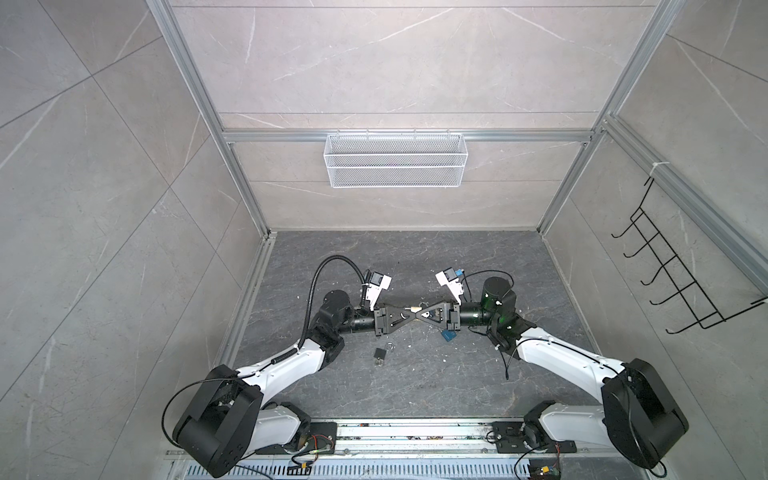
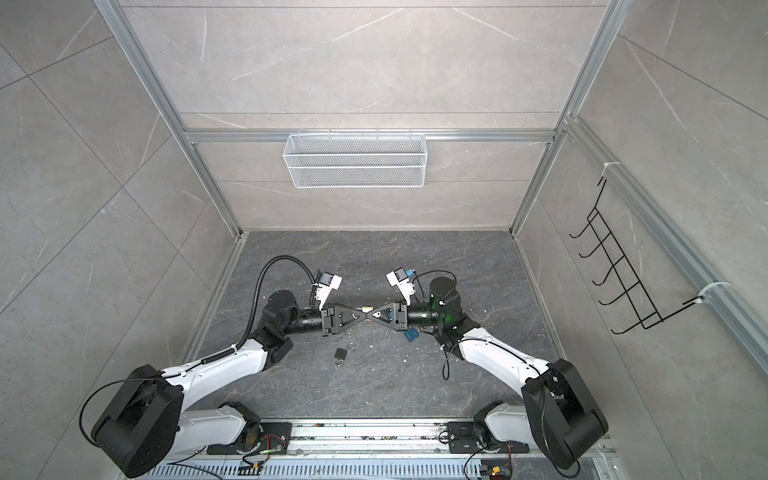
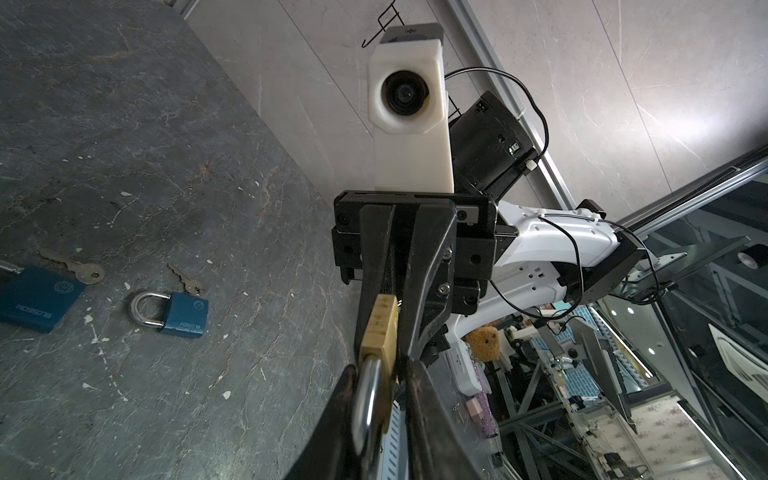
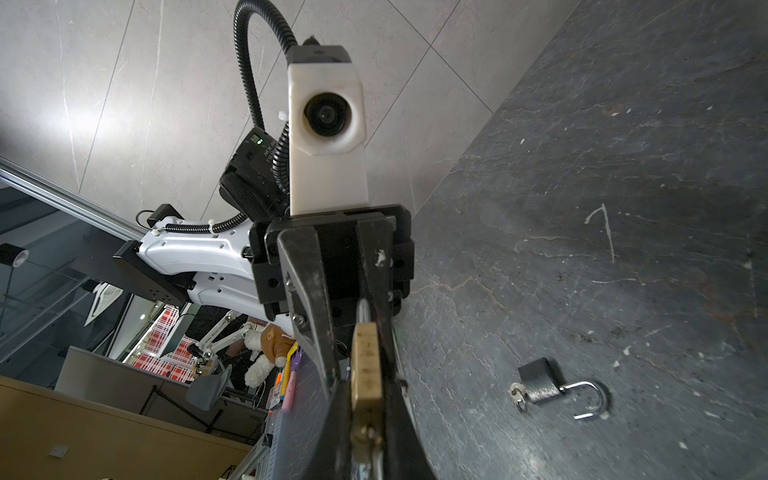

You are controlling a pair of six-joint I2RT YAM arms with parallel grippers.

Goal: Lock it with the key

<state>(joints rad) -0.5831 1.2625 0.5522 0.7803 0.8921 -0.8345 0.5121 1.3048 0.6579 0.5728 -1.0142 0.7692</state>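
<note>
A brass padlock (image 3: 378,328) hangs above the floor between my two grippers, which meet tip to tip in both top views. My left gripper (image 3: 380,365) is shut on the padlock, pinching it at its silver shackle (image 3: 368,399). The padlock's body (image 4: 366,365) points toward my right gripper (image 4: 368,386). That gripper is shut on the key (image 4: 365,436), which sits at the bottom of the body. In a top view the padlock (image 1: 414,309) shows only as a small tan spot between the left gripper (image 1: 401,316) and the right gripper (image 1: 428,315).
A black padlock (image 4: 540,380) with its shackle open lies on the dark floor below the grippers. A small blue padlock (image 3: 183,313), a larger blue padlock (image 3: 37,297) and two loose keys (image 3: 77,268) lie nearby. A white wire basket (image 1: 395,160) and a black hook rack (image 1: 681,266) hang on the walls.
</note>
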